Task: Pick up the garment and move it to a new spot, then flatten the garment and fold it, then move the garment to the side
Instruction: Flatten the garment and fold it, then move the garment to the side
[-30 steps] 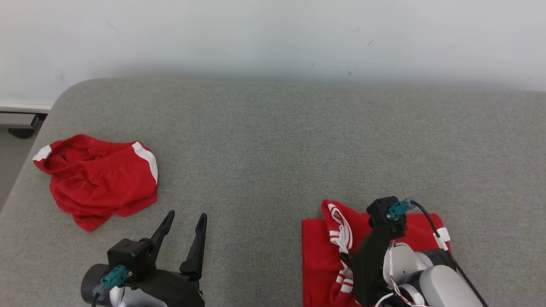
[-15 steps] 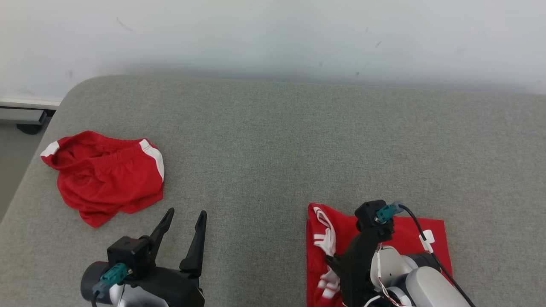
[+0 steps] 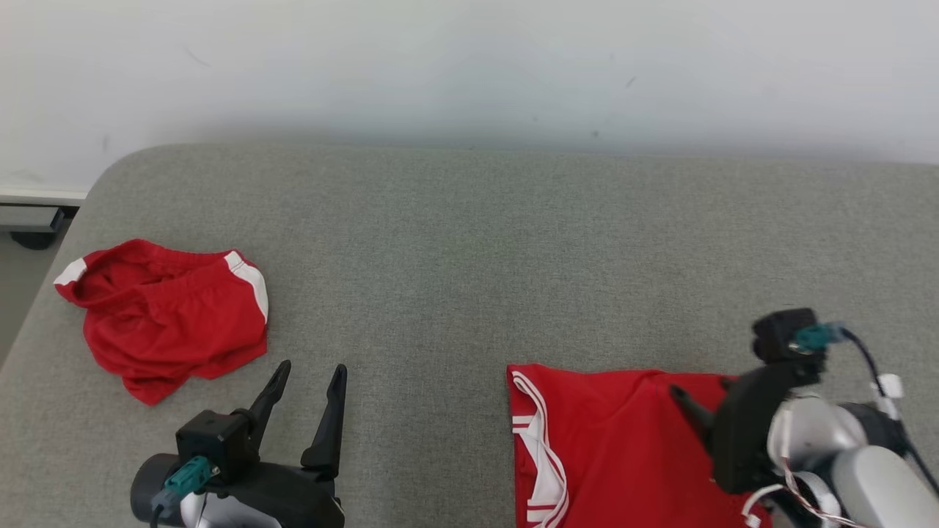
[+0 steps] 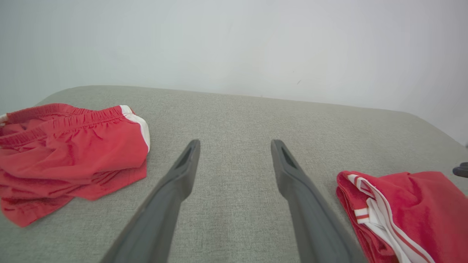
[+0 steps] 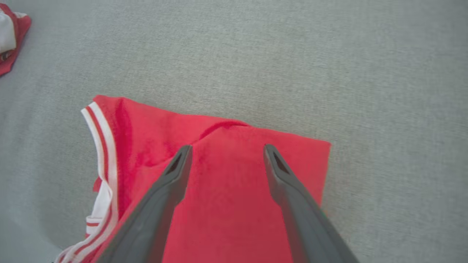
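The garment (image 3: 616, 440) is a red top with white striped trim, lying folded and flat on the grey padded surface (image 3: 469, 242) at the near right; it also shows in the left wrist view (image 4: 402, 208). My right gripper (image 3: 697, 418) hovers over its right part, open, with only red cloth (image 5: 226, 204) under its spread fingers (image 5: 227, 149). My left gripper (image 3: 310, 369) stands open at the near left, pointing away over bare grey surface (image 4: 236, 143), apart from any cloth.
Crumpled red shorts with white side stripes (image 3: 165, 315) lie at the far left near the surface's rounded corner (image 4: 65, 149) (image 5: 9, 36). A white wall (image 3: 469, 59) rises behind. Floor shows past the left edge (image 3: 15, 308).
My right gripper has opened and let go of the garment, then swung to the right. The raised, bunched fold has dropped and the garment now lies flat. The left arm stayed put.
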Tool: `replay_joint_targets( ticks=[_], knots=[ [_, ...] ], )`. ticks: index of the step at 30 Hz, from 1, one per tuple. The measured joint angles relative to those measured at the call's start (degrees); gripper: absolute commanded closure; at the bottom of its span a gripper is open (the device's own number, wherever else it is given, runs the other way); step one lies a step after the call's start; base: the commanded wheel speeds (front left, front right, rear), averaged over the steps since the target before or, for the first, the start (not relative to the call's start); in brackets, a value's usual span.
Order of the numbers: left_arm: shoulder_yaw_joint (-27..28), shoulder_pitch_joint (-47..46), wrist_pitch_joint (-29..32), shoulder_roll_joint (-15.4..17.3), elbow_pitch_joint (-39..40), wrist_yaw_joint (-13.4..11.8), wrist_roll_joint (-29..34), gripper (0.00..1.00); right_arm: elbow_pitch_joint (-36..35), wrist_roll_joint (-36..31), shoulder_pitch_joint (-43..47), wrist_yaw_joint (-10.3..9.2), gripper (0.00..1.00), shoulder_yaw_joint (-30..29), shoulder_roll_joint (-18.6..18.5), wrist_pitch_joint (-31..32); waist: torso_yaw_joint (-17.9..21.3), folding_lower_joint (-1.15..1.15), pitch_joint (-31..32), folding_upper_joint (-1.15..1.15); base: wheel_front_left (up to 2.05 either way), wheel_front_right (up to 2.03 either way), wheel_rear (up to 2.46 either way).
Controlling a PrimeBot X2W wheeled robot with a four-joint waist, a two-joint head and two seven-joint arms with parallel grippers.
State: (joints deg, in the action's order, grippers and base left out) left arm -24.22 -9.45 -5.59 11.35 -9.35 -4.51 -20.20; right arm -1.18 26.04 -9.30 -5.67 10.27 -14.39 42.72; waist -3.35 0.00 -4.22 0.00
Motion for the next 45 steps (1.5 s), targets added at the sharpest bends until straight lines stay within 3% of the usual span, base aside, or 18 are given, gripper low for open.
replay_joint_targets(
  ticks=[8,17,33,34,35,37,38,39,45],
  knots=[
    [-0.3,1.0,-0.1,0.1,0.6,0.0,0.0,0.00,-2.8,-1.1,7.2,-1.22,0.00,-6.9,-1.8,-1.0,1.2,0.00,0.3,0.00,0.00,0.00,0.00],
    [-0.6,0.9,0.1,0.5,1.4,0.0,0.0,0.00,-2.1,-0.6,10.2,-1.41,0.00,-12.3,1.1,-1.2,1.3,0.00,-0.5,0.00,0.00,0.00,0.00],
    [-1.0,-1.7,1.1,1.0,2.6,0.5,0.2,0.00,5.4,0.6,7.3,-1.45,0.01,-13.7,3.8,1.2,-1.1,0.00,-4.1,0.00,0.00,0.00,0.00],
    [-1.0,-1.7,1.1,0.9,2.6,0.5,0.2,0.00,5.8,0.5,7.1,-1.45,0.35,-13.7,3.9,1.4,-1.4,0.00,-4.3,0.00,0.00,0.00,0.00],
    [-1.0,-1.7,1.1,0.9,2.6,0.5,0.2,0.00,6.3,0.4,6.8,-1.46,0.51,-13.8,4.0,1.6,-1.6,0.00,-4.5,0.00,0.00,0.00,0.00],
    [-0.9,-1.7,1.1,0.9,2.6,0.5,0.2,0.00,6.6,0.1,6.0,-1.46,0.68,-13.9,4.2,1.7,-2.1,0.00,-4.8,0.00,0.00,0.00,0.00],
    [-0.8,-1.7,1.1,0.9,2.5,0.5,0.2,0.00,7.0,0.0,5.7,-1.46,0.86,-13.8,4.4,1.7,-2.3,0.00,-5.0,0.00,0.00,0.00,0.00],
    [-0.7,-1.7,1.1,1.0,2.4,0.5,0.2,0.00,7.4,0.0,5.3,-1.46,0.97,-13.8,4.5,1.7,-2.4,0.00,-5.1,0.00,0.00,0.00,0.00],
    [-0.5,-1.7,1.1,1.1,2.4,0.5,0.2,0.00,8.5,-0.8,3.8,-1.45,1.00,-14.0,4.3,2.1,-2.7,-0.01,-5.3,0.00,0.00,0.00,0.00]
  ],
)
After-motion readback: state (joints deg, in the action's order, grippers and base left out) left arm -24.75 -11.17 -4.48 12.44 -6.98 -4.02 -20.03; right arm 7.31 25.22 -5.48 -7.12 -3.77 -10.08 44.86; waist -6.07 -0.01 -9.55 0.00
